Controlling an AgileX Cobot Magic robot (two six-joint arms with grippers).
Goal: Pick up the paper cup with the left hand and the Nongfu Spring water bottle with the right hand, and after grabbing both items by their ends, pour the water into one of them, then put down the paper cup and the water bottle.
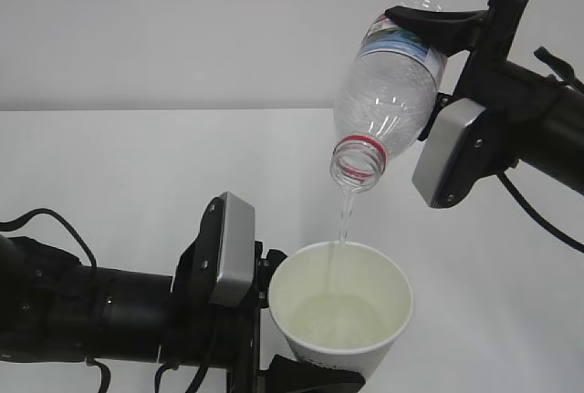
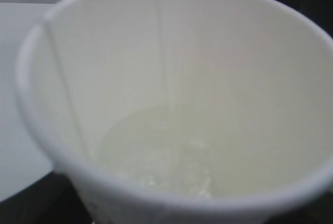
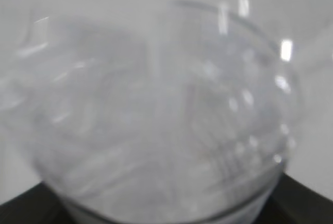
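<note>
The Nongfu Spring water bottle [image 1: 383,83] hangs tilted, its open mouth and red neck ring pointing down to the left. My right gripper [image 1: 436,60] is shut on its base end, one black finger lying over the top. A thin stream of water [image 1: 342,215] falls from the mouth into the paper cup [image 1: 342,306]. My left gripper [image 1: 301,367] is shut on the cup's lower part and holds it upright. In the left wrist view the cup [image 2: 250,78] fills the frame, with a shallow pool of water [image 2: 156,156] at its bottom. The right wrist view shows only the blurred clear bottle [image 3: 156,109].
A white table [image 1: 137,183] lies under both arms, with a pale wall behind it. The left arm's grey wrist block [image 1: 230,252] stands just left of the cup. The right arm's grey block [image 1: 452,151] hangs right of the bottle's neck.
</note>
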